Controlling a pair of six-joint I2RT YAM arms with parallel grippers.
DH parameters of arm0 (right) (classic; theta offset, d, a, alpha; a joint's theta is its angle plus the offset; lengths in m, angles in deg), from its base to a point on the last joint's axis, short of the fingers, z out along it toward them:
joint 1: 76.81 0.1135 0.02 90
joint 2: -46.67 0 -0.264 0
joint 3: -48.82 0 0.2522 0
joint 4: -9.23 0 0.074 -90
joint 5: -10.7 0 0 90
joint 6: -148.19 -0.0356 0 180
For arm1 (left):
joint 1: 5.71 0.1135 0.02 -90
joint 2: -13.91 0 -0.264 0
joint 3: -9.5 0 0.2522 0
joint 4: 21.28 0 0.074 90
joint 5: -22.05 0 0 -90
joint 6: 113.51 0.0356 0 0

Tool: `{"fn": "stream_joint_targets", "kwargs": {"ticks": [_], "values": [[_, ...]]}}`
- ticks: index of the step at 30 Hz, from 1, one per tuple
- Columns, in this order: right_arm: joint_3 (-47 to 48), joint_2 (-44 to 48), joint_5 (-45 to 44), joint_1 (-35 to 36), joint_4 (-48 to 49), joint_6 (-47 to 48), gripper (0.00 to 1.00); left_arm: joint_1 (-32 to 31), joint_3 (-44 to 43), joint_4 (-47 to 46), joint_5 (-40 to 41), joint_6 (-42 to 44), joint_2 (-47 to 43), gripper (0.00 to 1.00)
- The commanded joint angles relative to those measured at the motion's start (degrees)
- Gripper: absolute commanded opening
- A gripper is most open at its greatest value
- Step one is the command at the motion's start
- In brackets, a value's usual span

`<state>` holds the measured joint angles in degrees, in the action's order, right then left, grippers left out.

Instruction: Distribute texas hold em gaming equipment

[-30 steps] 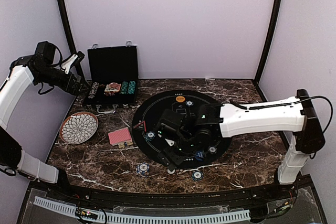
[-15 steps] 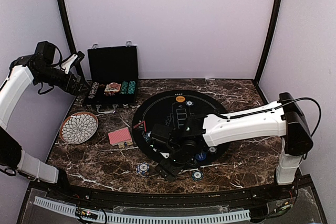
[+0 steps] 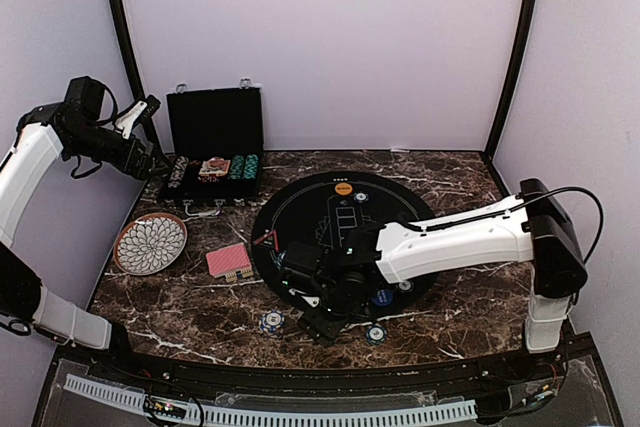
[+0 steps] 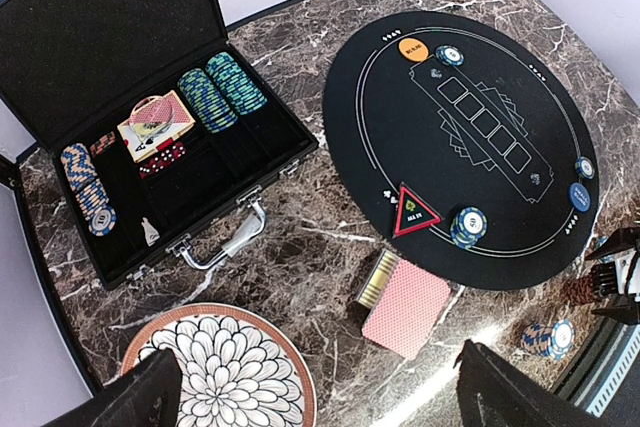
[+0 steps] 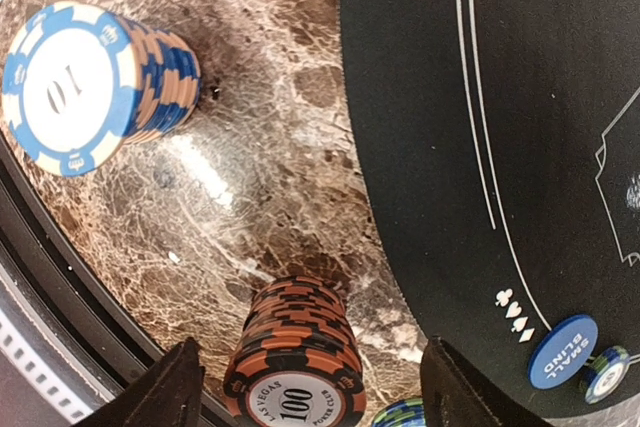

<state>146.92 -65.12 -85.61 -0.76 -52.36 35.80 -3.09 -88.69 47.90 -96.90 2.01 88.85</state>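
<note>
Dark marble tabletop (image 3: 470, 297), lilac walls all round, and a round black mat (image 3: 300, 202) in the middle, so I'll place everything off that mat. The orange-and-black 100 chip stack (image 5: 295, 372) stands on bare marble just outside the mat's near rim. My right gripper (image 5: 312, 377) hangs right over it, fingers spread with one on either side of the stack, neither touching it as far as I can see. A blue 10 chip stack (image 5: 85, 77) stands on the marble too, a bit farther out from the mat. Just inside the rim lies the blue Small Blind disc (image 5: 562, 350), with a little chip (image 5: 608, 367) right beside it.

The red-backed deck (image 4: 405, 307) lies flat just off the mat's left rim, near a red triangle marker (image 4: 414, 210) and a striped chip stack (image 4: 467, 226) that are both on the mat. The orange disc (image 4: 413, 47) is at the mat's far rim, a single chip (image 4: 449, 55) beside it.

My left gripper (image 4: 320, 392) is up high, well left of the mat, jaws wide apart and holding nothing. The open black case (image 4: 120, 37) is off the mat's far-left rim, and the petal plate (image 4: 230, 367) is farther out to the left.
</note>
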Motion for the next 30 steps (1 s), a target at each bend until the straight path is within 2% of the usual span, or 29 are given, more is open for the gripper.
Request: {"fn": "stream_joint_targets", "kwargs": {"ticks": [1,9,18,30], "values": [[1.4,-0.8,0.3,0.7,0.7,0.2,0.70,-0.2,-1.4,1.2,-1.0,0.8,-1.2,0.99],[1.2,-1.2,0.3,0.6,0.8,0.1,0.59,-0.2,-1.3,1.2,-0.8,0.9,-1.2,0.99],[1.1,-0.6,-0.1,0.7,0.7,-0.3,0.42,-0.2,-1.2,1.1,-0.7,0.8,-1.3,0.99],[1.0,2.1,-1.0,0.7,-0.9,-0.6,0.39,-0.2,-1.1,1.0,-0.7,0.9,-1.4,0.99]]}}
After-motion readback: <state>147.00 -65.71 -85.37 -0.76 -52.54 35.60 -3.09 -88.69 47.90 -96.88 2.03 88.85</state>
